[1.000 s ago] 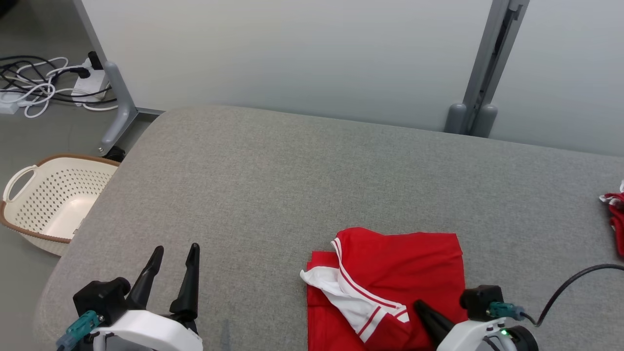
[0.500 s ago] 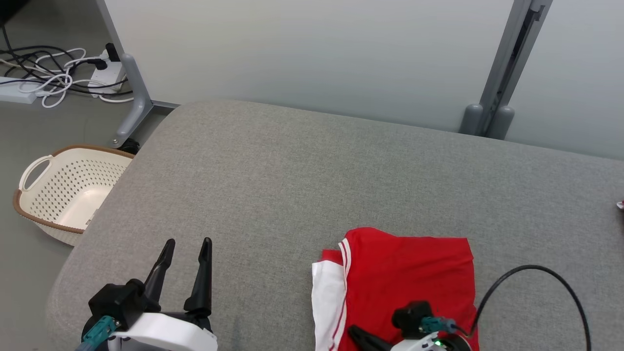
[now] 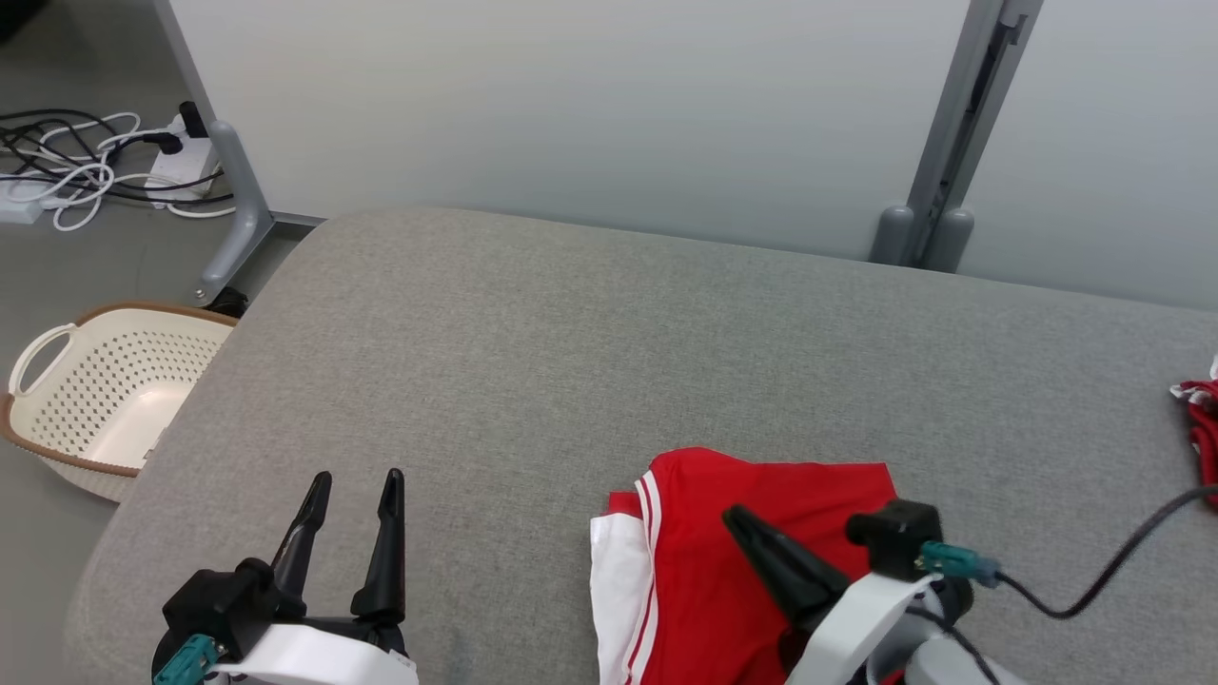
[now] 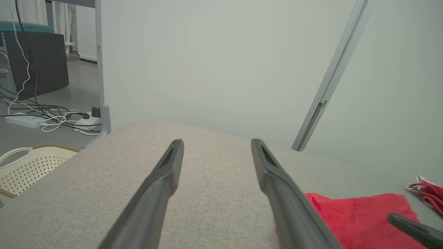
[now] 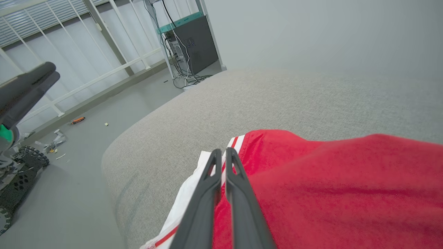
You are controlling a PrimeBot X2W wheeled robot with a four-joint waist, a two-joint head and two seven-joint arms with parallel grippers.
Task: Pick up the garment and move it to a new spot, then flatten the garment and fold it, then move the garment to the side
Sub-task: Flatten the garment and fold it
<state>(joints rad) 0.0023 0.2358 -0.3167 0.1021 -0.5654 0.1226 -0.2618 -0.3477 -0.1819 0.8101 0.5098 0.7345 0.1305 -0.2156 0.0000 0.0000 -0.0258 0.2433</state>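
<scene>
A red garment (image 3: 685, 571) with white striped trim lies folded near the front edge of the grey table (image 3: 571, 333); it also appears in the left wrist view (image 4: 356, 214) and the right wrist view (image 5: 328, 180). My right gripper (image 3: 737, 521) hovers over the garment's middle, shut, its fingers pointing toward the white trim, with no cloth between them (image 5: 221, 152). My left gripper (image 3: 354, 479) stands open over bare table to the left of the garment, and its fingers (image 4: 173, 162) hold nothing.
A cream perforated basket (image 3: 95, 390) sits on the floor left of the table, with cables and a power strip (image 3: 76, 162) behind it. Another red and white cloth (image 3: 1201, 419) lies at the table's right edge. A grey partition wall stands close behind the table.
The white sleeve that lay splayed over the red cloth now lies flat along the garment's left edge. My right gripper has come up over the garment. The head camera shifted.
</scene>
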